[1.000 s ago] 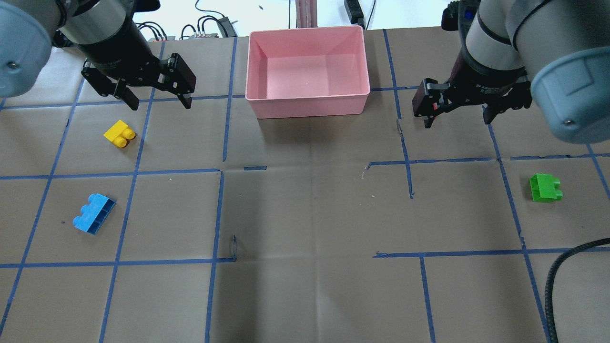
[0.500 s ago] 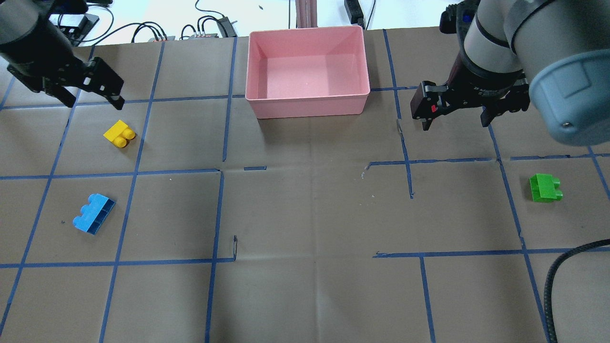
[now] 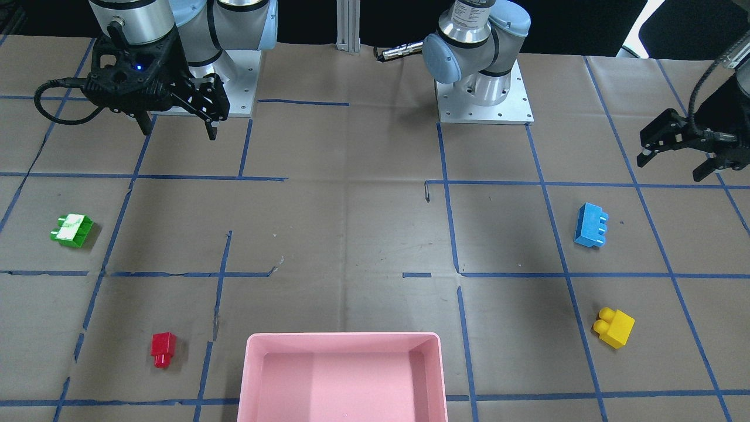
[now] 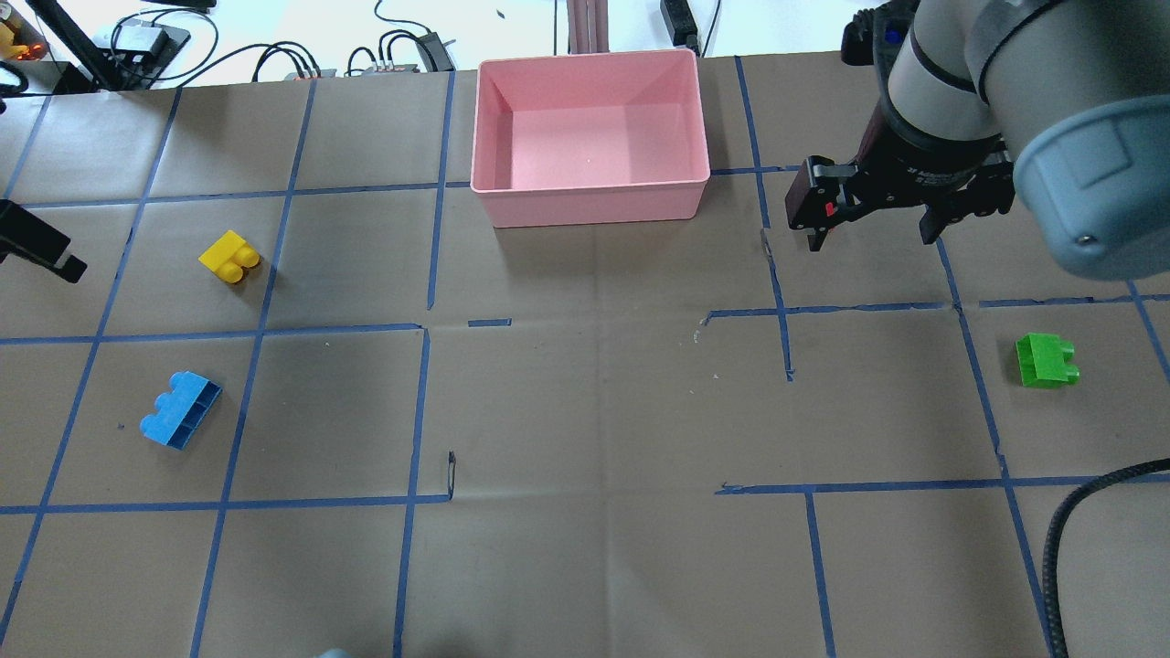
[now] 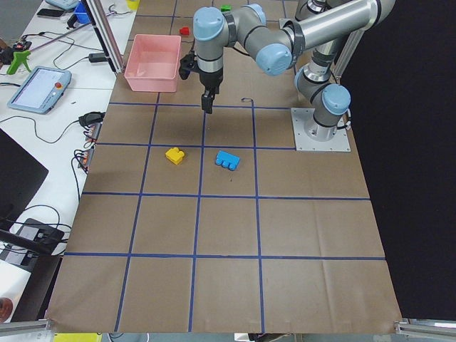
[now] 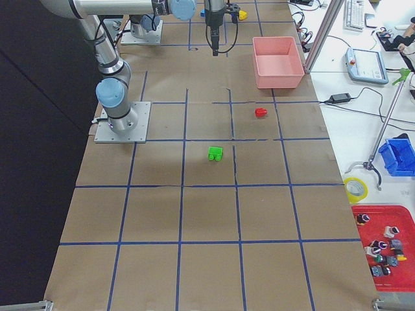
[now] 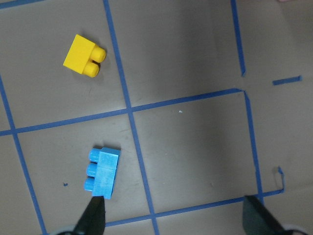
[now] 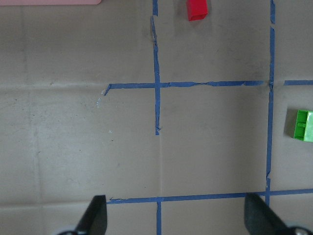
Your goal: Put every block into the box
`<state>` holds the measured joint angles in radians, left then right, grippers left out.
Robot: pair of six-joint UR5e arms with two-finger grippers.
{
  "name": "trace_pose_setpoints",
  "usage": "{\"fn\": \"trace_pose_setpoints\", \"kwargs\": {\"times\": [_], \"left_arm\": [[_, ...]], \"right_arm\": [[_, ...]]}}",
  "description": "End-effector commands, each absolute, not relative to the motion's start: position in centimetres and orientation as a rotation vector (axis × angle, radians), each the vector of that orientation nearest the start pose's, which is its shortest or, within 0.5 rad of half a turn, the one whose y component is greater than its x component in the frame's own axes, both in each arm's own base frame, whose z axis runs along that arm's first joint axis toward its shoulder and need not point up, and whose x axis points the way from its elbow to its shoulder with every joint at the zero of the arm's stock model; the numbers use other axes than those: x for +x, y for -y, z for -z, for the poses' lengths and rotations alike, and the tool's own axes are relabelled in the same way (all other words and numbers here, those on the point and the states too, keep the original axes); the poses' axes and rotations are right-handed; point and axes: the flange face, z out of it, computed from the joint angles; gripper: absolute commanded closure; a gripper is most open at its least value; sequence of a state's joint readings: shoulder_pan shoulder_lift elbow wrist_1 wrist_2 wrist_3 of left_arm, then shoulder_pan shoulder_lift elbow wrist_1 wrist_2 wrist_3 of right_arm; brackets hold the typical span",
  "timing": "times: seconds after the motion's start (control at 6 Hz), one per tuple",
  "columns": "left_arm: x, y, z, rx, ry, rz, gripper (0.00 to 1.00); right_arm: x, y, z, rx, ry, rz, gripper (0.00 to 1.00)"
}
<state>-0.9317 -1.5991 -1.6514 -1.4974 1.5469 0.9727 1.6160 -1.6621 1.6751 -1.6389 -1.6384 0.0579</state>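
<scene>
While the box (image 4: 590, 196) stood at the far edge of the table (image 4: 585, 411), all four blocks lay outside it.
The right gripper (image 4: 873, 239) hung well away from the box, jaws apart; the left gripper (image 3: 672, 165), jaws likewise spread, hung near the blue block (image 4: 180, 422). The green block (image 4: 1047, 360), yellow block (image 4: 229, 256) and red block (image 3: 162, 349) lay well apart.

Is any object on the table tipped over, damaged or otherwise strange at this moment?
The yellow block, blue block, green block and red block all lie on their sides, studs pointing sideways. The box stands upright, empty.
</scene>
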Motion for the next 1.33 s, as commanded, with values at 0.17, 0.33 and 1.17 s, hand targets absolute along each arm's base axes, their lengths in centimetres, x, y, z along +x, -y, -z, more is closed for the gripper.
{"fn": "trace_pose_setpoints", "kwargs": {"times": [0.17,0.33,1.17], "left_arm": [[20.5,47.8,-39.1,0.588,-3.151,-0.028,0.01],[20.1,48.1,-35.7,0.485,-3.151,-0.007,0.01],[17.6,48.0,-23.3,0.533,-3.094,0.066,0.02]], "right_arm": [[14.5,45.3,-48.6,0.025,-3.207,0.086,0.0],[14.4,45.4,-48.6,0.021,-3.209,0.098,0.0],[-5.0,48.1,-48.0,-0.236,-3.183,0.064,0.02]]}}
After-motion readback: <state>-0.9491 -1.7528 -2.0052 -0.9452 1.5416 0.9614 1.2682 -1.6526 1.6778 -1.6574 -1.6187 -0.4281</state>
